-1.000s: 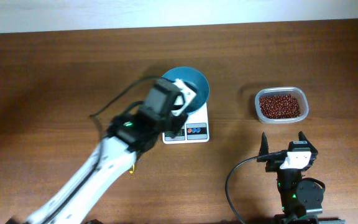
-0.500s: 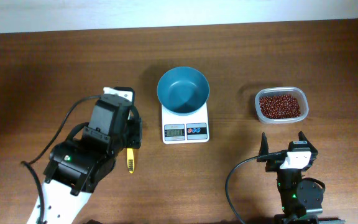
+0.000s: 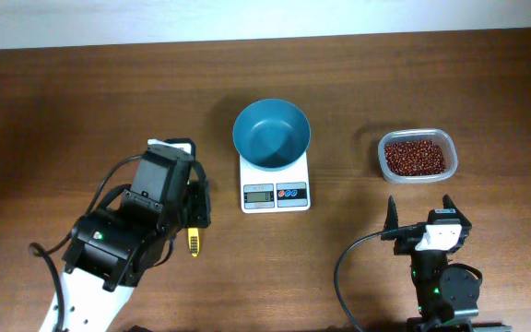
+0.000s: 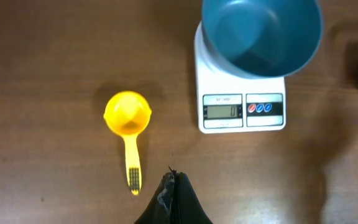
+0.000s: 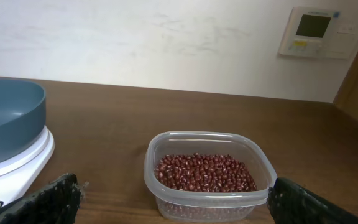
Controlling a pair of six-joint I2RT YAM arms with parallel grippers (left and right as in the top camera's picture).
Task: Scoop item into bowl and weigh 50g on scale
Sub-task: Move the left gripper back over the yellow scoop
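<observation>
Beans [image 3: 418, 157]: all in the clear tub [image 3: 384, 148], right of centre in the overhead view, none spilled around it. Bowl [image 3: 271, 135] sits on the scale [image 3: 276, 180] at mid-frame, well apart from the tub; bowl is empty. The scale display seems to read zero in the left wrist view.

Change over the last second: the left arm was stretched across the bowl and scale, hiding part of both. It has since pulled back to lower left, and bowl and scale are now in full view. The bowl has not shifted in the last half second.

Left gripper [image 4: 173, 190] hangs above the table [image 3: 63, 92], over the handle of a yellow scoop [image 4: 128, 118]. Its fingers look pressed together into one dark wedge, holding nothing.

Right gripper [image 3: 421, 214] is unchanged, parked at lower right, pointing at the tub, fingers wide apart and empty.

Reading: setup looks done, with the bowl seated and the scale likely zeroed. Scooping has not begun. The likely next step is taking up the scoop, and for that the left fingers must first part.
</observation>
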